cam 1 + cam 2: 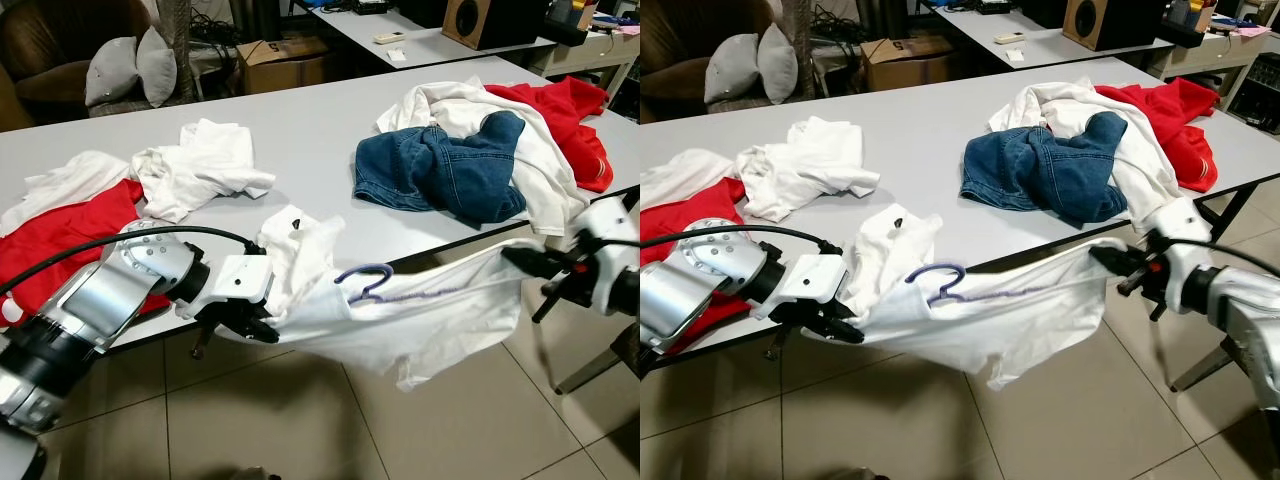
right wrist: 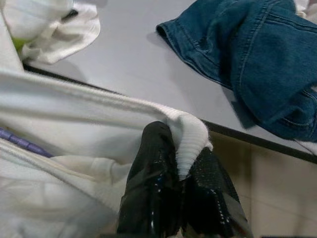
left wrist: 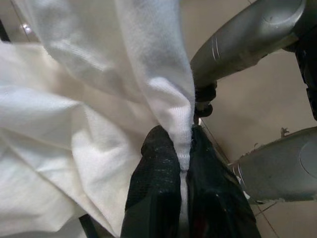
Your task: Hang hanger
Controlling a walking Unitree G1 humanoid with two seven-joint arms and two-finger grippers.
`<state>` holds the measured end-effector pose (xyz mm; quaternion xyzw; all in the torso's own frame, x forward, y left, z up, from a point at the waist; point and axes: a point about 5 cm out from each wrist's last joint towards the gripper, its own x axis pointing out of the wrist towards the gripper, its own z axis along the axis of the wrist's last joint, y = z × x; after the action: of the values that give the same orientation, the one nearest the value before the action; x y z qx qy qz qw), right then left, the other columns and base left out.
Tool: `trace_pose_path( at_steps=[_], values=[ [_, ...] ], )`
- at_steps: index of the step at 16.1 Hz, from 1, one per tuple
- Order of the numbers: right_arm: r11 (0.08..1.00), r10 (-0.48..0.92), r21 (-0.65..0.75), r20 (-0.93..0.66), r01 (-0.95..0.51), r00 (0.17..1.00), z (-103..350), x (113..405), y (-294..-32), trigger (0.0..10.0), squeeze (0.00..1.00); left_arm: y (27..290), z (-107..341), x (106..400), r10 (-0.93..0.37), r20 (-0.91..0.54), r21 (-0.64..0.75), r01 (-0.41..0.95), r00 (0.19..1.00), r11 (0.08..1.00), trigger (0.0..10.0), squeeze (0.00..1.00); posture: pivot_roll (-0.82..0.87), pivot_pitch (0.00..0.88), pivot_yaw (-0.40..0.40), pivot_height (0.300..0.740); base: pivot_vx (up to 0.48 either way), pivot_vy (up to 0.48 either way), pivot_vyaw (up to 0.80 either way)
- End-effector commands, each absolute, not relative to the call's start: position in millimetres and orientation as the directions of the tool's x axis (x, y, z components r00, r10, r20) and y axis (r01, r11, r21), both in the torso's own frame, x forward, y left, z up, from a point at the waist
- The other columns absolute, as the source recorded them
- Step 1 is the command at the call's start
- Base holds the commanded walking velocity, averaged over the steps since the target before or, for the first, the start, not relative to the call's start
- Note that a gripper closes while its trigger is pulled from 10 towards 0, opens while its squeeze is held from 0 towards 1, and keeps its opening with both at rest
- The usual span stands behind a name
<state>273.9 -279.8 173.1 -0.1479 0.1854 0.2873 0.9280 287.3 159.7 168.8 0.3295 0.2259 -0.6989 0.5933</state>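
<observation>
A white T-shirt (image 1: 400, 310) is stretched between my two grippers, hanging off the front edge of the grey table (image 1: 300, 130) above the tiled floor. A purple hanger (image 1: 365, 282) lies inside it, its hook curling out on top of the cloth. My left gripper (image 1: 262, 328) is shut on the shirt's left end; its fingers (image 3: 158, 188) pinch a fold of white fabric. At the right end, my right gripper (image 1: 520, 258) is shut on the ribbed hem, black fingers (image 2: 158, 188) clamped on it.
On the table lie blue jeans (image 1: 440, 170), a white and red clothes heap (image 1: 560, 120) at the far right, a white garment (image 1: 200, 165) and a red one (image 1: 60, 240) at left. A cardboard box (image 1: 280, 62) and a cushioned chair (image 1: 125, 65) stand behind.
</observation>
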Motion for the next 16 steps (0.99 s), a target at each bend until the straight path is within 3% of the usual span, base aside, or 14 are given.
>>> trace_pose_path(
  at_steps=[1,3,5,6,11,12,13,16],
  values=[
    [0.763,0.484,-0.228,-0.419,-0.605,0.768,183,278,-279,0.0,0.00,159,175,291,-0.680,-0.727,0.068,0.975,-0.096,-0.210,0.0,0.00,-0.05,0.000,0.042,0.740,0.000,0.000,0.00],
    [0.722,0.582,-0.206,-0.336,-0.661,0.741,197,280,-260,0.0,0.00,158,175,291,-0.658,-0.742,0.028,0.973,-0.133,-0.228,0.0,0.00,-0.05,0.000,0.042,0.740,0.000,0.000,0.00],
    [0.675,0.669,-0.221,-0.218,-0.704,0.711,218,284,-240,0.0,0.00,155,160,280,-0.564,-0.794,-0.045,0.946,-0.228,-0.320,0.0,0.00,-0.05,0.000,0.047,0.740,0.000,0.000,0.00],
    [0.647,0.706,-0.214,-0.195,-0.732,0.681,222,284,-231,0.0,0.00,150,154,280,-0.557,-0.796,-0.045,0.941,-0.237,-0.336,0.0,0.00,-0.05,0.000,0.047,0.740,0.000,0.000,0.00],
    [0.499,0.820,-0.130,-0.247,-0.857,0.516,200,265,-194,0.0,0.00,126,152,293,-0.655,-0.745,0.075,0.960,-0.126,-0.271,0.0,0.00,-0.05,0.000,0.049,0.740,0.000,0.000,0.00],
    [0.530,0.794,-0.127,-0.270,-0.838,0.544,190,265,-198,0.0,0.00,128,158,297,-0.705,-0.703,0.091,0.972,-0.091,-0.215,0.0,0.00,-0.06,0.000,0.052,0.740,0.000,0.000,0.00],
    [0.615,0.728,-0.136,-0.282,-0.777,0.626,184,267,-213,0.0,0.00,140,166,301,-0.745,-0.665,0.094,0.985,-0.045,-0.143,0.0,0.00,-0.06,0.000,0.052,0.740,0.000,0.000,0.00],
    [0.722,0.645,-0.119,-0.239,-0.682,0.725,192,261,-240,0.0,0.00,172,173,298,-0.763,-0.646,0.091,0.996,0.040,-0.025,0.0,0.00,-0.06,0.000,0.058,0.740,0.000,0.000,0.00]
  ],
)
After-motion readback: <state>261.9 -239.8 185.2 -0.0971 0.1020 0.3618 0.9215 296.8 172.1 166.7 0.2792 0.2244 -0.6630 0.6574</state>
